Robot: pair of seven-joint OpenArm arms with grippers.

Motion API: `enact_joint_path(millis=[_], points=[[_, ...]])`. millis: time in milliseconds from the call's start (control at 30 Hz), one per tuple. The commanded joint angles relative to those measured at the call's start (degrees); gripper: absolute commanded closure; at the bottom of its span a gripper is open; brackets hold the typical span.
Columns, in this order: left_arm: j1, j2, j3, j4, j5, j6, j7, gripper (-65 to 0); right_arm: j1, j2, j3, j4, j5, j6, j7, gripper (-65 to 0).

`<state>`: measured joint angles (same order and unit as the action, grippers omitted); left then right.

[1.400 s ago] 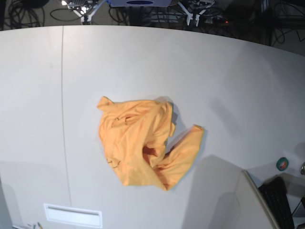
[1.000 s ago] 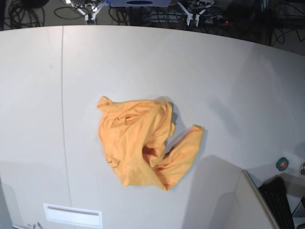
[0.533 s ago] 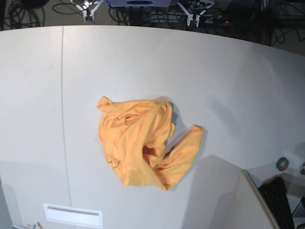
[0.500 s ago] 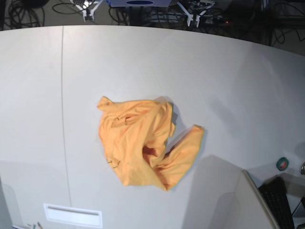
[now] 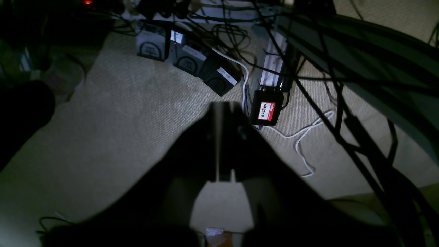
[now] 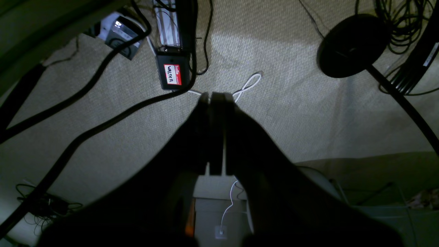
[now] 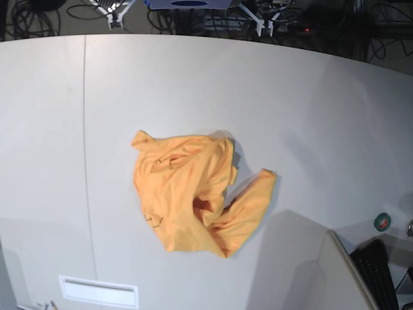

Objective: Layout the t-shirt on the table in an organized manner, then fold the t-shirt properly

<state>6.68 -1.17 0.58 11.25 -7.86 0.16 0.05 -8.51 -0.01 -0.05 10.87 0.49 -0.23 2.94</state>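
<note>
Meanwhile, the crumpled orange-yellow cloth t-shirt (image 7: pixel 197 199) lies bunched mid-desk, right of the large light-grey desk's (image 7: pixel 310 110) dark seam. Both pincers, right (image 6: pixel 216 97) and left (image 5: pixel 223 107), hang clamped empty over carpet, well off it; neither looks nearer.

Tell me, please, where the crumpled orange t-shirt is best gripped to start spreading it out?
Probably the loose flap of the t-shirt sticking out toward the base view's right, approached from above at its outer edge. It lies flat and apart from the bunched middle on the table, so it should pull free cleanly.
</note>
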Motion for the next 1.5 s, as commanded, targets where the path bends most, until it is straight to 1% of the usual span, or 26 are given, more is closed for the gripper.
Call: enact_joint_path(millis=[0,233,300,367,400,467,533,567,733,767,833,867,967,1033,1133,1200,1300,1367,1467], points=[[0.75,-0.19,0.08,0.05,-0.01,0.23,-0.10,0.0,-0.41,0.14,-0.08,-0.02,-0.27,-0.17,-0.17,0.0],[1.37,-0.98,0.17,0.23,-0.01,0.23,-0.01,0.0,-0.41,0.14,-0.08,-0.02,-0.27,-0.17,-0.17,0.0],[1.45,-1.69,0.17,0.23,0.08,0.14,-0.01,0.0,-0.41,0.14,-0.08,-0.02,-0.27,-0.17,-0.17,0.0],[2.77,-1.78,0.61,1.37,0.08,0.14,-0.27,0.0,-0.41,0.23,-0.08,0.16,-0.27,-0.17,-0.17,0.0],[3.74,-2.22,1.93,2.95,0.08,0.14,-1.07,0.0,-0.41,0.93,-0.08,0.33,-0.27,-0.17,0.01,0.0],[6.99,-3.36,6.76,6.12,-0.01,0.14,-4.05,0.0,-1.29,1.55,0.19,0.42,-0.10,-0.17,0.09,0.0],[9.19,-3.97,10.28,7.88,-0.54,0.14,-5.99,0.0,-3.05,1.73,0.27,1.92,-0.10,-0.17,0.27,0.0],[10.07,-4.85,11.42,8.40,-0.54,0.14,-6.43,0.0,-4.89,1.73,0.27,3.68,-0.10,-0.17,0.27,0.0],[12.80,-6.35,12.12,9.11,-0.54,0.14,-6.87,0.0,-16.23,2.52,0.36,18.71,0.08,-0.25,-0.17,0.0],[13.76,-6.87,12.48,10.34,-0.54,0.14,-6.87,0.0,-18.78,2.52,0.45,21.87,0.08,-0.34,-0.26,0.0],[16.58,-8.11,12.56,14.64,-0.54,0.14,-6.87,0.0,-23.53,2.52,0.98,28.73,0.08,-0.34,-2.46,0.0],[18.51,-8.81,12.56,17.37,-0.54,0.14,-6.87,0.0,-25.55,2.52,2.30,32.42,0.08,-0.34,-3.60,0.0],[25.37,-12.15,12.56,28.45,-0.63,0.14,-6.87,0.0,-32.23,0.76,6.43,44.03,0.08,-0.34,-5.88,0.0],[29.50,-14.17,12.12,34.86,-0.63,0.14,-6.87,0.0,-35.93,0.41,8.10,51.06,0.08,-0.34,-7.38,0.0],[35.48,-17.69,12.04,44.89,-0.63,0.14,-6.87,0.0,-41.11,-1.18,8.36,61.61,0.08,-0.34,-10.28,0.0],[38.99,-20.15,11.95,51.30,-0.63,0.14,-6.87,0.0,-44.10,-1.53,8.36,68.64,0.08,-0.34,-11.42,0.0],[44.00,-23.58,11.07,61.59,-0.71,0.14,-6.87,0.0,-47.44,-3.02,8.36,78.93,-0.01,-0.34,-13.62,0.0],[47.08,-24.28,8.34,67.74,-0.71,0.14,-6.87,0.0,-48.59,-3.73,8.36,84.99,-0.10,-0.34,-14.94,0.0],[50.25,-24.19,2.98,77.77,-0.71,0.14,-6.87,0.0,-48.94,-3.99,8.01,94.40,-0.10,-0.34,-18.46,0.0]])
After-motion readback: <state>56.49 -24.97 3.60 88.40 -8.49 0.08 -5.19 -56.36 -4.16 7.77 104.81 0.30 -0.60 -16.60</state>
